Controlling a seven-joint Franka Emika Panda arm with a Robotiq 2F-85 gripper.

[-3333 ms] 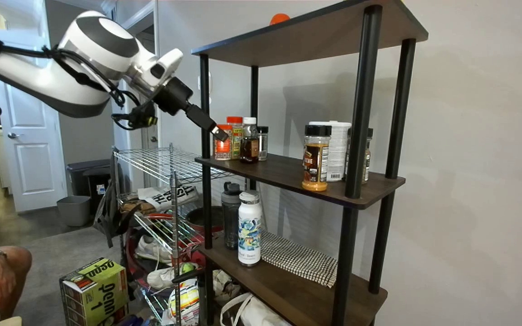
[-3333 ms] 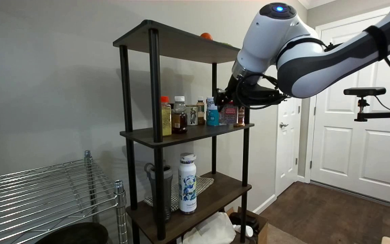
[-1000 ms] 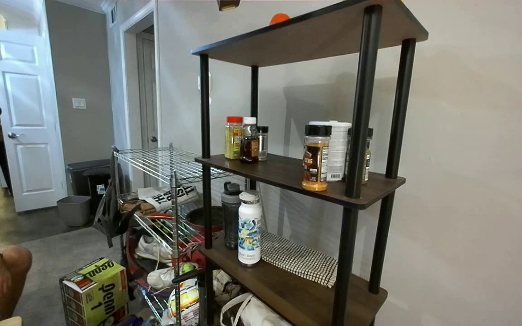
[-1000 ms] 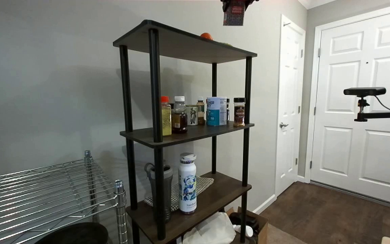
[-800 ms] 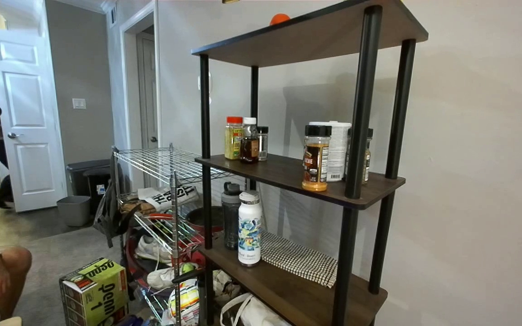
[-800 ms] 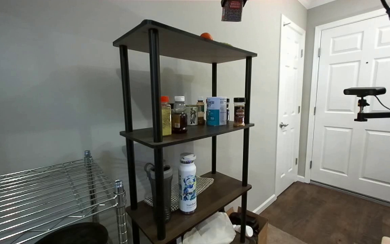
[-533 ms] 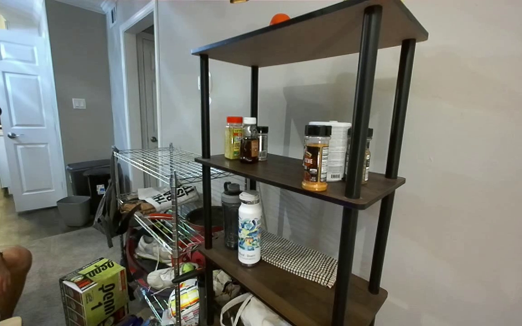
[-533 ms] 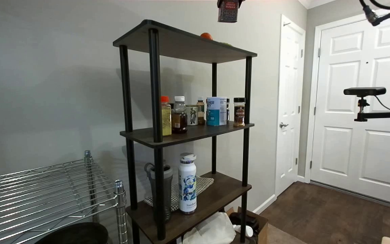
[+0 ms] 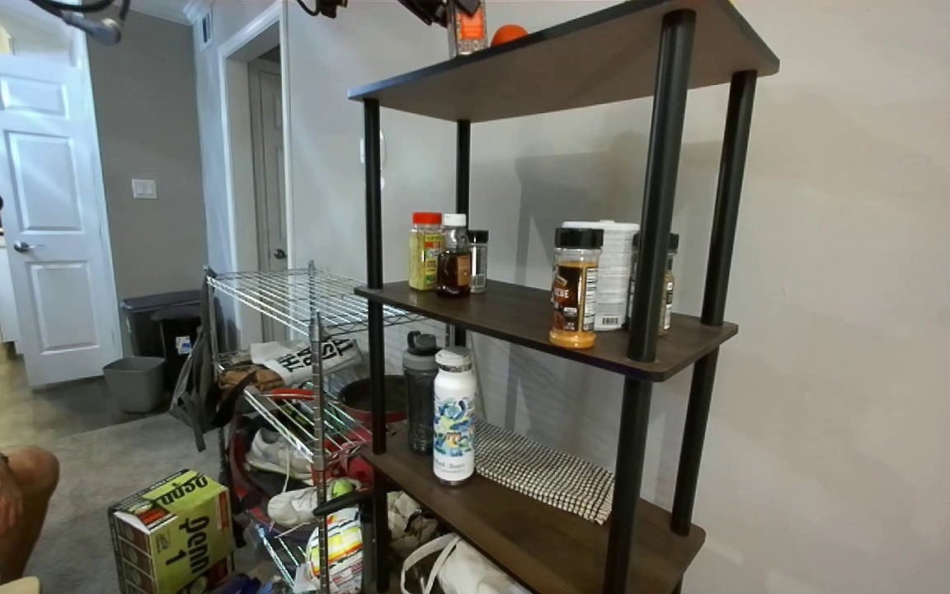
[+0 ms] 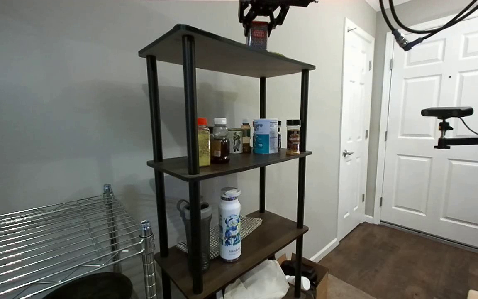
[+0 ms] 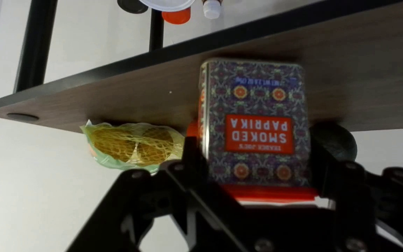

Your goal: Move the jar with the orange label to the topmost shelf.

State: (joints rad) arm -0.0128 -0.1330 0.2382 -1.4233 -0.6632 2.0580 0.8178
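Note:
The jar with the orange label (image 9: 470, 31) is a small box-shaped tin with a red lid, marked "Smoked Paprika" in the wrist view (image 11: 257, 105). It also shows in an exterior view (image 10: 258, 38). My gripper (image 10: 258, 29) is shut on its sides near the lid, with one finger at each side in the wrist view (image 11: 255, 150). The jar is upright at the front edge of the topmost shelf (image 9: 590, 70), whose surface shows in the wrist view (image 11: 135, 89). I cannot tell whether its base touches the board.
On the topmost shelf are an orange round thing (image 9: 510, 34) beside the jar, a netted bag of fruit (image 11: 131, 143) and a dark green round thing (image 11: 332, 141). Several bottles and a blue canister (image 10: 265, 136) stand on the middle shelf. A wire rack (image 10: 56, 232) stands alongside.
Over the seconds shown, my gripper lifted the jar off the middle shelf and rose above the rack. In the last half second it came down with the jar to the topmost shelf.

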